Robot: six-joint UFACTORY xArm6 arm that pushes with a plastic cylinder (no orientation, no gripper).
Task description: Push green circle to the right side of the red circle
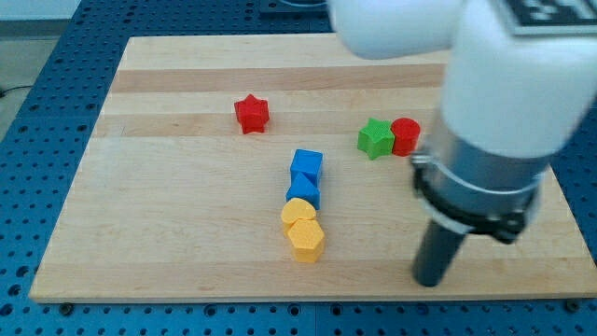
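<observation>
We see the wooden board filling the frame, with our arm entering from the upper right. My tip, a plain rod holding nothing, rests at lower right, apart from all blocks. The red circle touches a green star at centre right; no green circle is discernible.

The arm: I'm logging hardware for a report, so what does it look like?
The arm has a bulky, glossy white shell, with a black-and-white marking at the view's top right. Below sits a grey cylinder with a black collar. It ends in a straight dark rod; my tip is blunt.
</observation>
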